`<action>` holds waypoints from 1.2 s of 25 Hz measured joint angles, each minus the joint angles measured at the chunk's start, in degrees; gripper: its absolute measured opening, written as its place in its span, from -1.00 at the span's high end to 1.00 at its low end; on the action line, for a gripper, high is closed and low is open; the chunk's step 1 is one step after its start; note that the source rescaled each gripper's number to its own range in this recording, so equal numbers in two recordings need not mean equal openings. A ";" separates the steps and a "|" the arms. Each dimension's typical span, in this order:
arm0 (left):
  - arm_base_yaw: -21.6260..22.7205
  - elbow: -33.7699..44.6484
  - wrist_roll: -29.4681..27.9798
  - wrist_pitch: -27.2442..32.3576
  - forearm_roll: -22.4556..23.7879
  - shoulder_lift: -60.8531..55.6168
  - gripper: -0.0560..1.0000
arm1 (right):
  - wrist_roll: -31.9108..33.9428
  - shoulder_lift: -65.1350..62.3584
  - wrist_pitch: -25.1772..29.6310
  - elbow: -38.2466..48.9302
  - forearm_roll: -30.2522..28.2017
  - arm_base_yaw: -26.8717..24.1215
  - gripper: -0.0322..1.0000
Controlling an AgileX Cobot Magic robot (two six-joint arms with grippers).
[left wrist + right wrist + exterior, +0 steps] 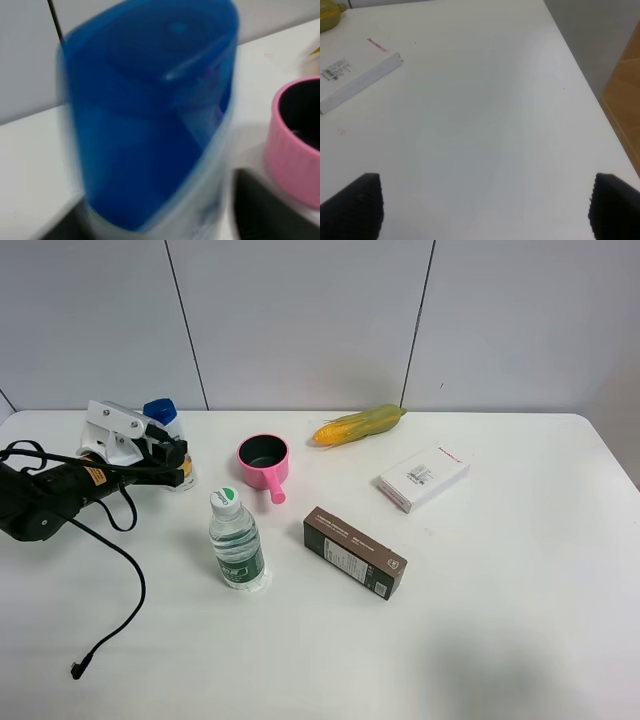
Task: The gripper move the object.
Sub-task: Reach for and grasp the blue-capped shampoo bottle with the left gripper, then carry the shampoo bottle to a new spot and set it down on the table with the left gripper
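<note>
**Blue-capped bottle stands between the left claw's fingers**

In the high view, the small white shampoo bottle (161,412) with a blue cap is seen upright at the far left of the white table (500,620). The black two-fingered left gripper (172,454) is set around its body, on an arm reaching in from the left edge. Only the cap and a strip of orange label are exposed there.

In the left wrist view the cap is seen close up and blurred, filling most of the frame. Black fingers (270,210) are shown low on either side of the bottle. Whether the bottle is actually squeezed cannot be told. A round pink cup (263,455) is shown just beside it in both views.

The right gripper (482,205) is shown only by its own wrist camera, with its fingers spread wide and nothing between them. A flat white cardboard box (355,80), the tip of a yellow-green corn cob (329,15) and a wooden floor (625,100) past the table edge are caught there.

A clear water bottle (235,545) with a green cap, a long brown carton (355,553) and a loose black cable (125,570) are also found on the table. A grey panelled wall (300,320) is seen behind.
</note>
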 joint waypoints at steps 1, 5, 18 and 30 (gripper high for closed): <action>0.00 0.00 -0.13 0.00 0.00 0.00 0.87 | 0.00 0.00 0.00 0.00 0.00 0.00 -1.00; 0.00 -0.05 -0.36 -0.05 0.00 0.00 0.87 | 0.00 0.00 0.00 0.00 0.00 0.00 -1.00; 0.00 0.24 -11.83 4.58 3.17 -13.12 0.87 | 0.00 0.00 0.00 0.00 0.00 0.00 -1.00; -7.20 -1.39 -22.20 24.08 3.12 -31.32 0.87 | 0.00 0.00 0.00 0.00 0.00 0.00 -1.00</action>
